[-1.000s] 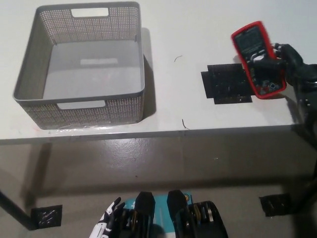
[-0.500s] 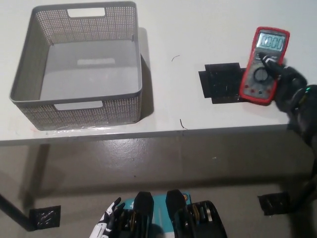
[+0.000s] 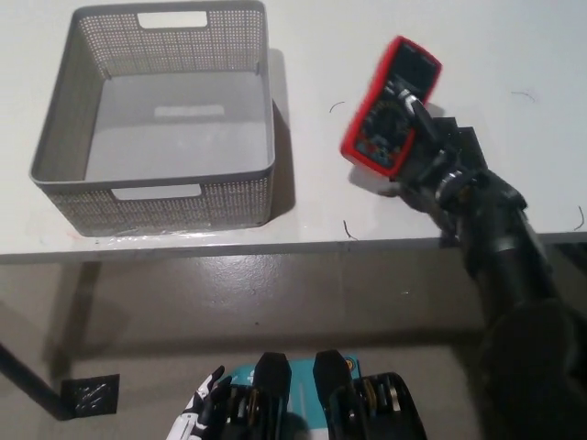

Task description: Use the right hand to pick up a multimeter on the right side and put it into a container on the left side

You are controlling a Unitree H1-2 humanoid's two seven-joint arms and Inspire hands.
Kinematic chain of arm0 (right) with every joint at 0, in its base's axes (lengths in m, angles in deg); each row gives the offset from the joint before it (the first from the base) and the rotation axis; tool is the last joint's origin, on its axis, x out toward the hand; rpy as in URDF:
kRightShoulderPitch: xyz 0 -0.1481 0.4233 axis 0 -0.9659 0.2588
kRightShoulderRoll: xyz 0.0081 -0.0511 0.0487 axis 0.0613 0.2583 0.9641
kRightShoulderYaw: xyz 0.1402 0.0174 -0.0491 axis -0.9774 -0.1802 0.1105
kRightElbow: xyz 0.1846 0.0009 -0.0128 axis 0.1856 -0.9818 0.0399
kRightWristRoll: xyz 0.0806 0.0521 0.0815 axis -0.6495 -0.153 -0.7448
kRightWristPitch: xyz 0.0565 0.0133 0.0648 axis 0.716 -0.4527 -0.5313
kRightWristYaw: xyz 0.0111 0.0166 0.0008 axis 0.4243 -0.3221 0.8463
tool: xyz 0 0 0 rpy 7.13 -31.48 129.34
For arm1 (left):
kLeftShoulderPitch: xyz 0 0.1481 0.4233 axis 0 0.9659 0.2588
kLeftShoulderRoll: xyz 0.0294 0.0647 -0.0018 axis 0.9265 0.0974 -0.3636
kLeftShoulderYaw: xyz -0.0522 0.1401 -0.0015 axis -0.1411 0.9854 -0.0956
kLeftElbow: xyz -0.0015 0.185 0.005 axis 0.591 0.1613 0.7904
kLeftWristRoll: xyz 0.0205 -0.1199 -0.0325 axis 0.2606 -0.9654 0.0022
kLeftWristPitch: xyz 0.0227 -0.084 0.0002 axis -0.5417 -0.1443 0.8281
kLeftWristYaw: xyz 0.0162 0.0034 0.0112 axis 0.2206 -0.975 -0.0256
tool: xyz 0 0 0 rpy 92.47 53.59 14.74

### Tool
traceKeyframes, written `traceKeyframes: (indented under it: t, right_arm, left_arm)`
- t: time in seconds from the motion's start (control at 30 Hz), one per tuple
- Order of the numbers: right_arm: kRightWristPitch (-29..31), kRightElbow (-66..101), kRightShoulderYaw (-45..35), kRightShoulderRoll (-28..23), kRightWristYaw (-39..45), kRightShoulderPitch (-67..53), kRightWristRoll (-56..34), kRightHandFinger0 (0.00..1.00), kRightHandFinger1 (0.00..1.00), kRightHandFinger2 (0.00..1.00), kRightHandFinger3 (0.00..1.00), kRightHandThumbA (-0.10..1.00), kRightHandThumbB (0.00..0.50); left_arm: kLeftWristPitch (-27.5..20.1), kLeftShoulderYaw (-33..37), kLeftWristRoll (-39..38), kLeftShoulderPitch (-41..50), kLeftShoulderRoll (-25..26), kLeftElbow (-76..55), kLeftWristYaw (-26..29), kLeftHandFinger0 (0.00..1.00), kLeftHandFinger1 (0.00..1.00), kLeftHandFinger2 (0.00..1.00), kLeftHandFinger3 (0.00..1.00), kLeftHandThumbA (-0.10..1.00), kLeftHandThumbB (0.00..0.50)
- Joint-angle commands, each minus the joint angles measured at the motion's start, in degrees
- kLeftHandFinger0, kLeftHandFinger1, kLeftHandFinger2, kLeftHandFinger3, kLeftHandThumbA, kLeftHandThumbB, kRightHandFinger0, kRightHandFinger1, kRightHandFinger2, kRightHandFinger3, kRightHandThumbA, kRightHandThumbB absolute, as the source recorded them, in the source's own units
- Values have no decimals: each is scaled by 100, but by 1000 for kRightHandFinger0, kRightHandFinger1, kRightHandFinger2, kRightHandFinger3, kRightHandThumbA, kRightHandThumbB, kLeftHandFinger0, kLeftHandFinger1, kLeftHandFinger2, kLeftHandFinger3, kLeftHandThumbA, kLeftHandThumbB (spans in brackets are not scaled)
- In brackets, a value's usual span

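Observation:
The red multimeter (image 3: 392,105) is held above the white table, tilted with its top toward the upper right, right of the middle. My black right hand (image 3: 431,151) is shut on its lower right side, the arm reaching in from the bottom right. The grey perforated basket (image 3: 57,126) stands empty at the table's left, a fair gap left of the multimeter. My white left hand (image 3: 197,412) rests low at the bottom left, below the table edge, only partly in view.
The table's front edge (image 3: 275,246) runs across the middle of the picture, with grey floor below it. A black tape patch (image 3: 87,394) lies on the floor at the lower left. Small dark marks (image 3: 347,229) dot the table near the edge.
My right hand has carried the multimeter leftward, off the black patch on the table, and tilted it. The camera has shifted a little as well.

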Motion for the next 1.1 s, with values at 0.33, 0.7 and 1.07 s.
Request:
traceKeyframes:
  t: [0.33, 0.7, 1.07]
  right_arm:
    - [-780, 2916, 1354, 894, 85, 1076, -3512, 0, 24, 597, 793, -100, 240]
    - [-780, 2551, 2257, 769, -31, 1384, -3174, 0, 219, 704, 1000, -100, 157]
    - [410, 1188, 3851, 834, -510, 1814, -720, 0, 409, 833, 818, -100, 113]
  left_arm:
    - [-271, 146, -89, 243, 65, -73, -108, 1000, 1000, 1000, 1000, 1000, 176]
    - [-271, 187, -132, 267, 30, -90, -155, 1000, 1000, 1000, 1000, 1000, 187]
    - [-271, 276, -26, 287, 48, -71, -129, 1000, 1000, 1000, 1000, 1000, 217]
